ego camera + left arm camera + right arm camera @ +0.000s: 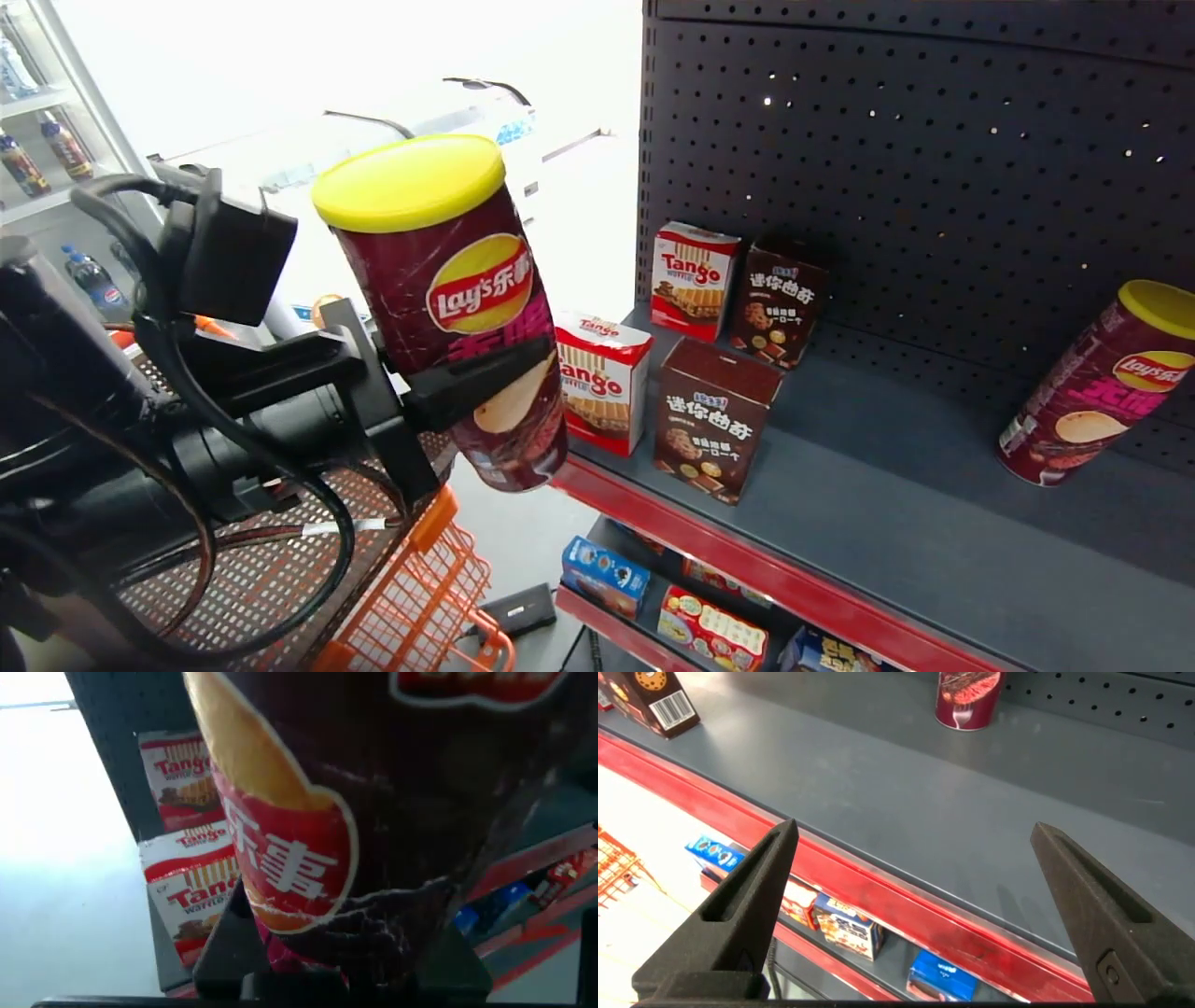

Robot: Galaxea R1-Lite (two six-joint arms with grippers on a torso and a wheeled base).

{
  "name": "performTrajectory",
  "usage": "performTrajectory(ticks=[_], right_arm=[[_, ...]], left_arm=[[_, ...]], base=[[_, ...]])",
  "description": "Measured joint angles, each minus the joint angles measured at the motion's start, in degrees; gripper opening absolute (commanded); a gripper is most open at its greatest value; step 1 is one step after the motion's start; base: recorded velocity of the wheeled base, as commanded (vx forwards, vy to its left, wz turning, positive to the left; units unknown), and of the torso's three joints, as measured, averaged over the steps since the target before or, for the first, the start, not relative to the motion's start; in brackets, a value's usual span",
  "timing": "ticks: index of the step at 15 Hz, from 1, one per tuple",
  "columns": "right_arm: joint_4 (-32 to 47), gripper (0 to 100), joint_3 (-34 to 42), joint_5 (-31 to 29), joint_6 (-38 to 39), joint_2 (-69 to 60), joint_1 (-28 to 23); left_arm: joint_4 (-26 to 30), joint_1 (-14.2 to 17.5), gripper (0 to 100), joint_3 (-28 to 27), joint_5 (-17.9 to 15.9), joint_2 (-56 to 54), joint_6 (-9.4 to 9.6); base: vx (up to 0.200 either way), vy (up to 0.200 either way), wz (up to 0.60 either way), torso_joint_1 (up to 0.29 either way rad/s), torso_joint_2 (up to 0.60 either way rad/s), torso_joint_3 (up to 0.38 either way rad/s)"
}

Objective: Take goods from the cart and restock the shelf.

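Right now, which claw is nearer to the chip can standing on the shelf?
Right. The right claw hangs open before the shelf edge, facing the chip can; the left claw, shut on another can, is off the shelf's left end.

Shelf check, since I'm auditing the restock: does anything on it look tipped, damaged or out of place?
Nothing stands out. The four boxes stand upright at the shelf's left end, and the chip can stands upright near the back panel, apart from them.
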Motion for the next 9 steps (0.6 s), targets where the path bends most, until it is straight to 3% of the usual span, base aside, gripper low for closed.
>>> performTrajectory(ticks=[2, 3, 4, 6, 9], right_arm=[[0.0, 100, 0.0, 0.0, 0.0, 0.0, 0.0], [0.0, 100, 0.0, 0.0, 0.0, 0.0, 0.0], [0.0, 100, 0.0, 0.0, 0.0, 0.0, 0.0], [0.0, 100, 0.0, 0.0, 0.0, 0.0, 0.0], [0.0, 100, 0.0, 0.0, 0.0, 0.0, 0.0]], left_arm=[[8.4, -0.2, 0, -3.1, -2.2, -0.2, -0.1], [10.6, -0.2, 0, -4.9, -4.9, -0.5, -0.35], [11.5, 0.0, 0, -5.9, -6.8, -0.8, -0.93], [11.3, 0.5, 0, -7.1, -10.8, -1.4, -4.47], [11.1, 0.7, 0, -6.9, -14.2, -1.7, -5.16]], base=[[0.0, 0.0, 0.0, 0.0, 0.0, 0.0], [0.0, 0.0, 0.0, 0.0, 0.0, 0.0], [0.0, 0.0, 0.0, 0.0, 0.0, 0.0], [0.0, 0.0, 0.0, 0.0, 0.0, 0.0], [0.0, 0.0, 0.0, 0.0, 0.0, 0.0]])
